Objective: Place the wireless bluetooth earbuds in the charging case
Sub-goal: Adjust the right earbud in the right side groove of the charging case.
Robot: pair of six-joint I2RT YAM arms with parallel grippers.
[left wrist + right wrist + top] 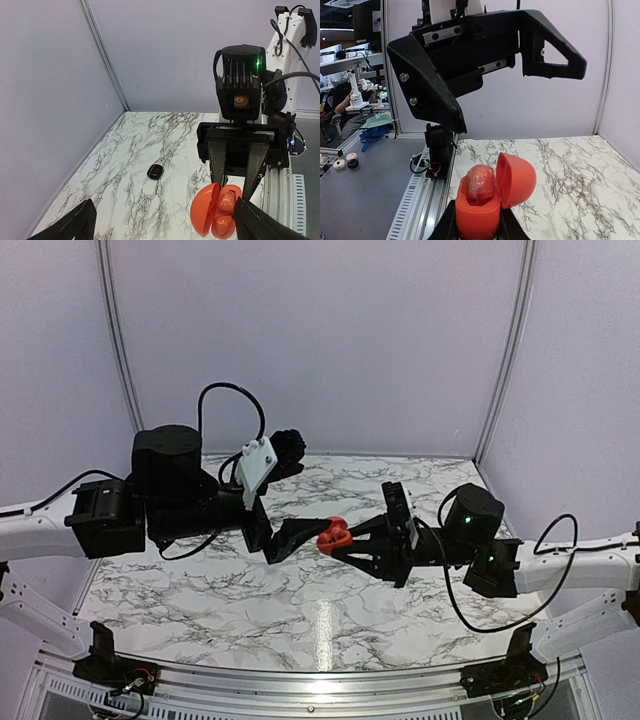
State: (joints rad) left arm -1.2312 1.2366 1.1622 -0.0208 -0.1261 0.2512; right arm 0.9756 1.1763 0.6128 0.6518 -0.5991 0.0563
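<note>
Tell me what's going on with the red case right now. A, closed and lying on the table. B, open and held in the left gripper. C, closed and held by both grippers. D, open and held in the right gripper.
D: the red case sits clamped in the right gripper with its lid swung open and a red earbud showing inside, while the left gripper is spread open.

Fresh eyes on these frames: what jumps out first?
A round red charging case, lid flipped open, sits pinched in the right gripper above the middle of the white marble table. The left gripper faces it, jaws wide apart. A small black oval case lies on the marble nearby.
</note>
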